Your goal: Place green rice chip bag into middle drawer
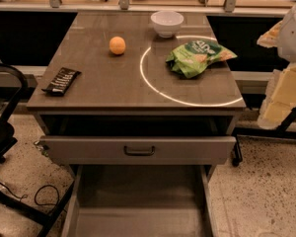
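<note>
The green rice chip bag (198, 56) lies crumpled on the right side of the cabinet top, inside a bright ring of light. The middle drawer (138, 216) is pulled far out at the bottom of the view, showing a bare grey floor and low side walls. My arm stands at the right edge of the view, and my gripper (272, 33) is at its lower end, to the right of the bag and apart from it. Nothing shows in the gripper.
A white bowl (166, 22) stands behind the bag. An orange (117, 45) sits mid-top and a black bar wrapper (62, 80) at the left. The top drawer (138, 149), with a grey front and dark handle, is slightly open. A black chair frame (5, 132) stands at the left.
</note>
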Motion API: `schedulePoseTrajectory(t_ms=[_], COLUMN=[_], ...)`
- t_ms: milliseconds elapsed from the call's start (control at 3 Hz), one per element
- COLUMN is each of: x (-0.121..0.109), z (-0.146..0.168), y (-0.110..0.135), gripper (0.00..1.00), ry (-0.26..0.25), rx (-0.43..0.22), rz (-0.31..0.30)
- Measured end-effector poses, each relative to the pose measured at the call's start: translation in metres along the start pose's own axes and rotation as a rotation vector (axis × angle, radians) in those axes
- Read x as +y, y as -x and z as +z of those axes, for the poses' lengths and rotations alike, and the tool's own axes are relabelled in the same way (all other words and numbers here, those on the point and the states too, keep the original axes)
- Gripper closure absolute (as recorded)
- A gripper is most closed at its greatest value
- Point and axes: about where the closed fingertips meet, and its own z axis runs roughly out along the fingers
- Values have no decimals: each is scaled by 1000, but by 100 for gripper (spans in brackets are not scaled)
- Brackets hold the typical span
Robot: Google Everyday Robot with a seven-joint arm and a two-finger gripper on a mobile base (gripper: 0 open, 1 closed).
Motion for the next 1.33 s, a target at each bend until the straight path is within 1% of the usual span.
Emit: schedulePoseTrajectory(t_ms=[333, 667, 1000, 1333], x=[0, -12, -47, -95], z=[0, 0, 1, 10], y=[0, 10, 35, 67], gripper=[0, 0, 0, 0], ry=[0, -55, -144, -251], rx=[0, 1, 14, 100], rz=[0, -53, -188, -346])
